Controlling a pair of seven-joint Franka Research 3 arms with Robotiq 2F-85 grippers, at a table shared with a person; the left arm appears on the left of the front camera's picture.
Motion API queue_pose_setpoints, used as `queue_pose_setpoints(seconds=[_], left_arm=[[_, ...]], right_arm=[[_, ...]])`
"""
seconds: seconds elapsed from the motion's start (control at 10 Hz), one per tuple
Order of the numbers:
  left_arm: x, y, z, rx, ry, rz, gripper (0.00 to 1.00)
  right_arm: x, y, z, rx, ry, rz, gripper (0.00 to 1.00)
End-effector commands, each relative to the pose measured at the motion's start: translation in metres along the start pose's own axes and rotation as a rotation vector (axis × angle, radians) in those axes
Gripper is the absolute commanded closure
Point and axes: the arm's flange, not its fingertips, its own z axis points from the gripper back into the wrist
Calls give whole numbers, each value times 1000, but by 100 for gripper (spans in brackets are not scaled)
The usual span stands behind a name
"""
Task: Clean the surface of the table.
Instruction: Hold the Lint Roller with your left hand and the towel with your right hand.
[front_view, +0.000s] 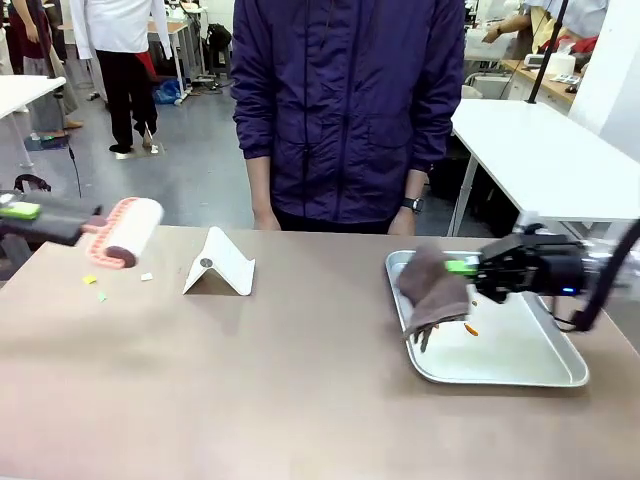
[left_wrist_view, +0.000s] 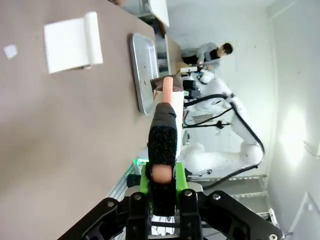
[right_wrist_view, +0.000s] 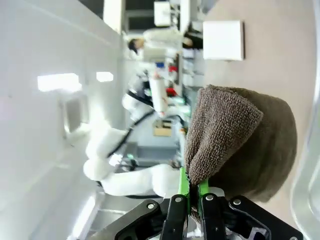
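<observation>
Taupe-brown worktop (front_view: 300, 380) spreads bare across the near and middle ground, with no litter on that stretch. Farther back on the right sits a shallow metal tray (front_view: 510, 352) with a few orange bits (front_view: 471, 329) on its floor. The right end effector (front_view: 470, 268) hangs above the tray's left part. Its fingers are pinched tight on a brown towel (front_view: 432, 290) that droops toward the tray, so no wiping contact with the worktop is being made.

On the left, 3 small scraps lie close together: yellow (front_view: 89, 279), green (front_view: 101, 296) and white (front_view: 147, 276). Just beyond them the left end effector (front_view: 22, 211) is clamped on the dark handle of a pink-and-white roller (front_view: 127, 232), which appears raised off the surface. A white folded card stand (front_view: 220, 265) sits between roller and tray. A person (front_view: 345, 110) stands at the far edge.

As a judgement, the cleaning looks partly done. The left scraps need picking up, and the towel has yet to pass over the surface.
</observation>
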Motion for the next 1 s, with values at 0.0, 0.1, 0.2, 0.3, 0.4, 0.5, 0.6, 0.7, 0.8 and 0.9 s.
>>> queue_pose_setpoints(seconds=[0.0,0.1,0.2,0.3,0.4,0.5,0.6,0.7,0.8,0.9], left_arm=[[-18,27,34,-44,10,-49,100],[-24,48,58,-40,12,-14,100],[-27,80,89,-57,26,-3,100],[-34,107,113,-100,-68,51,100],[-45,126,126,-148,-171,109,100],[-56,129,122,-194,-239,109,100],[-70,133,129,-216,-308,75,100],[-73,132,128,-218,-337,49,100],[-73,131,127,-230,-390,13,100],[-71,146,135,-182,-289,120,100]], right_arm=[[-24,-10,61,94,-125,-1,100],[-25,-14,89,76,-182,-45,100],[-24,-24,125,112,-239,-60,100],[-27,-32,147,145,-287,-64,100],[-32,-41,164,150,-363,-81,100],[-39,-50,179,232,-404,-29,100],[-44,-57,186,231,-457,-29,100],[-44,-61,186,218,-482,-44,100],[-38,-49,189,178,-415,-92,100],[-38,-49,189,178,-415,-92,100]])
